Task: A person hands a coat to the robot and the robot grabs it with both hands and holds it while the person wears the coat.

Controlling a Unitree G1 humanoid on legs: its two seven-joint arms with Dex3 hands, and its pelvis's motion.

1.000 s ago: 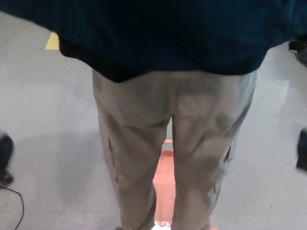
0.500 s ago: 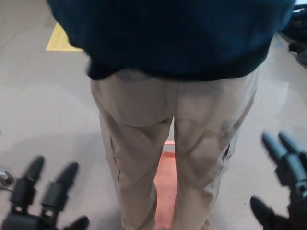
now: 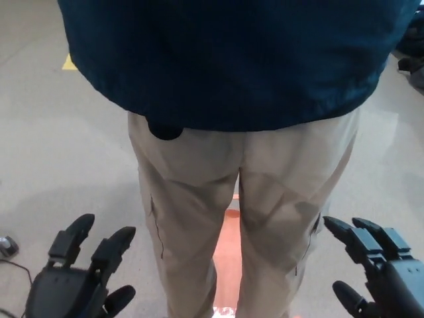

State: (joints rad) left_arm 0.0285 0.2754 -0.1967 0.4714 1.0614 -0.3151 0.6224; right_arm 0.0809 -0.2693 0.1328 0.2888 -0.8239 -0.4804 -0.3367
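A person stands with their back to me, filling the middle of the head view. They have a dark blue coat (image 3: 232, 59) on; its hem hangs over their beige trousers (image 3: 245, 192). My left hand (image 3: 76, 278) is low at the bottom left, open, its fingers spread and empty. My right hand (image 3: 381, 268) is at the bottom right, also open, holding nothing. Both hands are well below the coat and apart from it, on either side of the person's legs.
Grey floor (image 3: 59, 152) surrounds the person. A yellow floor marking (image 3: 68, 62) shows at the upper left, an orange-red strip (image 3: 228, 252) lies between the legs, and dark objects (image 3: 411, 46) sit at the upper right edge.
The coat has dropped lower over the person's back. My left hand has lowered and my right hand has lowered too; both stay open and free of the coat.
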